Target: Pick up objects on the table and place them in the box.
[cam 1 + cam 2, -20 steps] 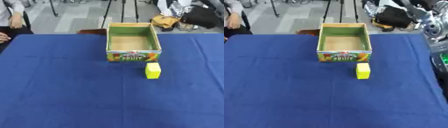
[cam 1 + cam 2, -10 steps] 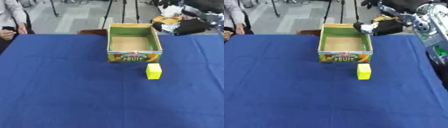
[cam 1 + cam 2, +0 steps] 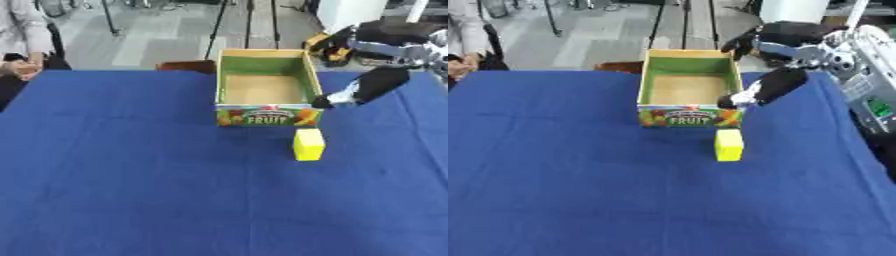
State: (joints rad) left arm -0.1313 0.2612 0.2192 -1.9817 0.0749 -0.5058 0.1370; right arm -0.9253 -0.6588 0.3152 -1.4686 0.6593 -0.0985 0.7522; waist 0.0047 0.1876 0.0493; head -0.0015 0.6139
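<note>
The right hand [image 3: 765,89] was blurred, but two of its fingers could be told apart, spread wide, in both views. It showed as two dark, tapering shapes, the lower one with a paler streak along it, reaching down from the upper right and ending at the near right corner of the box [image 3: 265,116]. Whether the tip touched the cardboard or hung just above it could not be told. The arm behind it, black with silver joints, was cut off by the right edge, more so in the left eye view. The left hand showed in neither view.

The box was an open cardboard carton, rectangular, with green inner walls and a plain brown floor that looked bare. Its front panel carried a printed fruit design with the word FRUIT; the smaller print could not be made out. It stood on the desk [image 3: 131,190], toward the far edge.

The yellow block [image 3: 308,144] lay on the blue cloth just in front of the box's right front corner, apart from it. It was a small upright cuboid, smooth and matt, its material not clear.

The cloth covering the desk was a flat, even blue, with faint soft creases.
</note>
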